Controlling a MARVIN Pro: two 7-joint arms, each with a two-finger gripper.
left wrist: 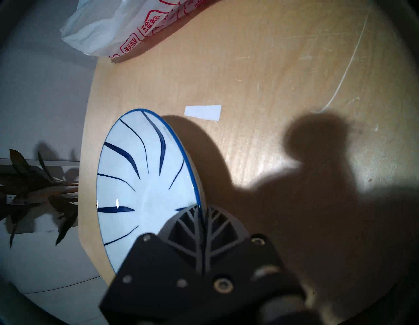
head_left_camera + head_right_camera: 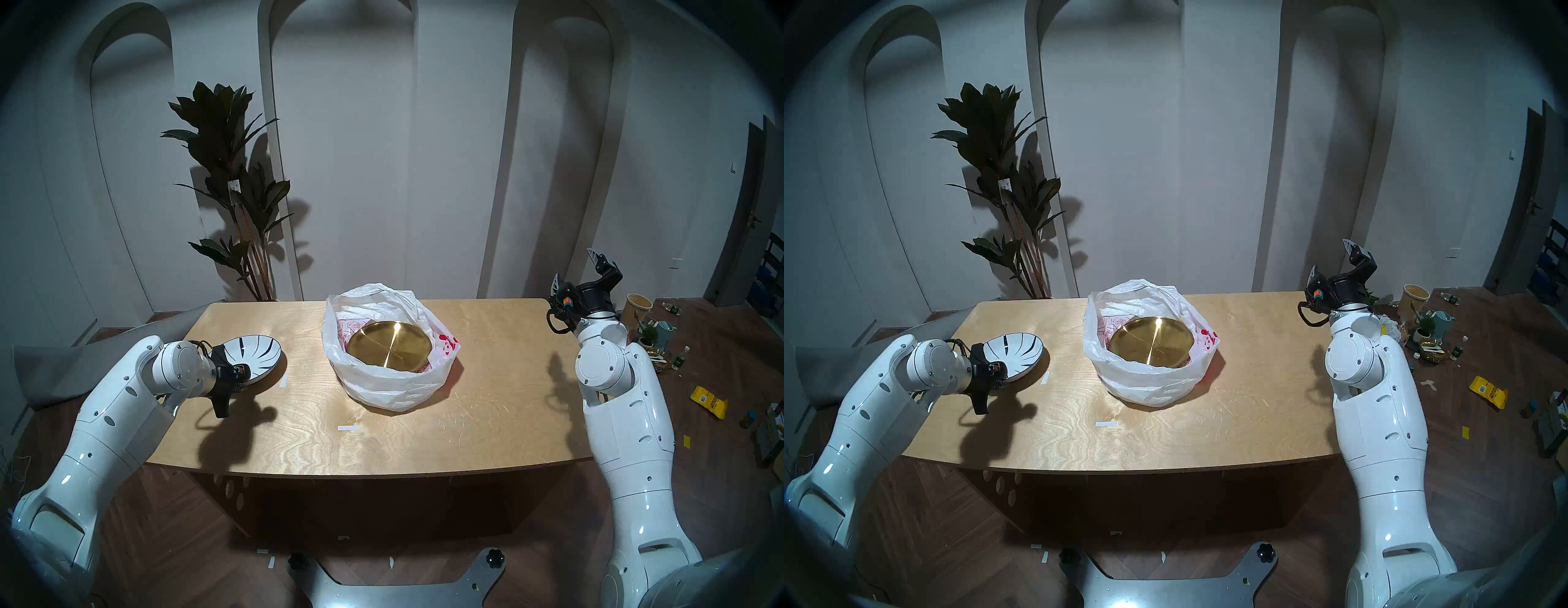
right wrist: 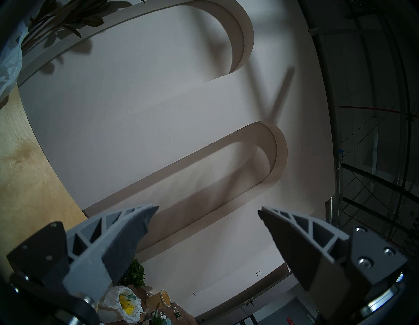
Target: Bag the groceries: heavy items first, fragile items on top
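- Presently, in the head stereo left view, the gold plate (image 2: 389, 344) is seen lying flat inside the white plastic bag (image 2: 388, 384), which stands open-mouthed near the middle of the wooden counter (image 2: 488, 403).
- The striped white plate (image 2: 254, 352) is held tilted at the counter's left side, its near rim gripped by the left tool (image 2: 231, 375); whether its far edge touches the counter cannot be told.
- The right tool (image 2: 579, 271) is raised off the counter's far right corner, pointing upward, its fingers spread wide and holding nothing.
- In the head stereo right view, the same layout is recorded: gold plate (image 2: 1151, 340) in the bag (image 2: 1149, 378), striped plate (image 2: 1015, 350) well apart to its left.
- In the left wrist view, the left tool (image 1: 200, 227) is seen clamped narrowly on the striped plate (image 1: 145, 181) rim, one finger on each face; a strip of white tape (image 1: 203, 112) lies beside the plate, and the bag's red print (image 1: 147, 27) is noted beyond.
- In the right wrist view, the right tool (image 3: 207, 212) is shown wide apart against the arched wall (image 3: 158, 113).
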